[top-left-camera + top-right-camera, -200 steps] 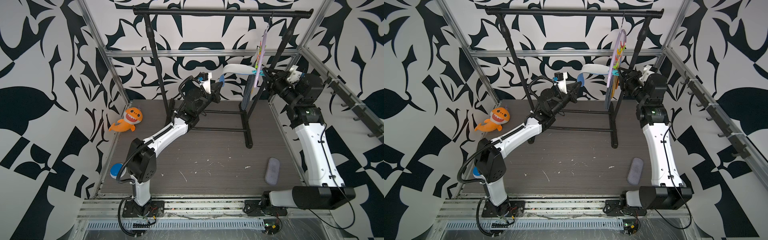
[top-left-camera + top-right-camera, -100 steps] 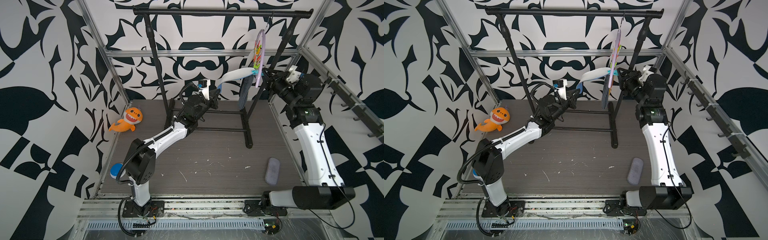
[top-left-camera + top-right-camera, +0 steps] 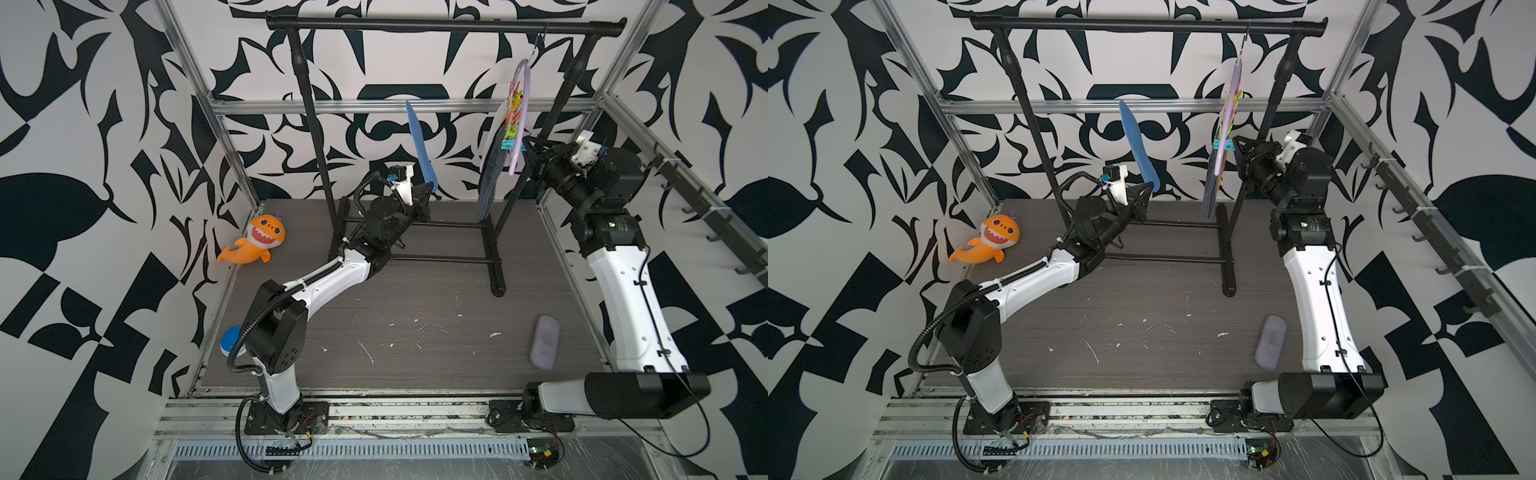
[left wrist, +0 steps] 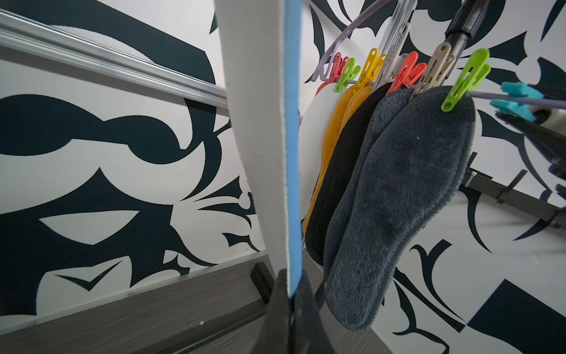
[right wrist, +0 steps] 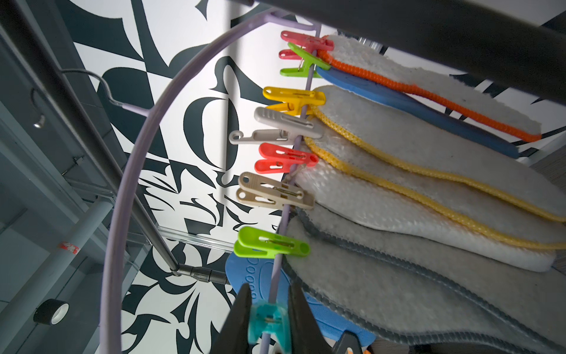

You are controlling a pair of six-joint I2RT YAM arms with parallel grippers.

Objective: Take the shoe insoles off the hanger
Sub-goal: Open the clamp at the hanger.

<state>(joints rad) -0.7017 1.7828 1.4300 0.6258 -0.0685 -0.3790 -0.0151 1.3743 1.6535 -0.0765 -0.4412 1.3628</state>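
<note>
Freed from its teal peg (image 5: 268,321), the white-and-blue insole (image 3: 419,145) now stands clear of the hanger (image 5: 120,199).
My left jaws grip its end, right jaws pinch the peg; seven insoles (image 4: 398,199) remain.

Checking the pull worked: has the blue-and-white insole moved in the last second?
Yes. The blue-and-white insole has swung off the hanger towards the left post of the clothes rail.

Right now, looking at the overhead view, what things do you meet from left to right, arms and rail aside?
Orange plush shark → raised blue-backed insole → pegged dark grey insole → lilac-grey pad on the floor.
</note>
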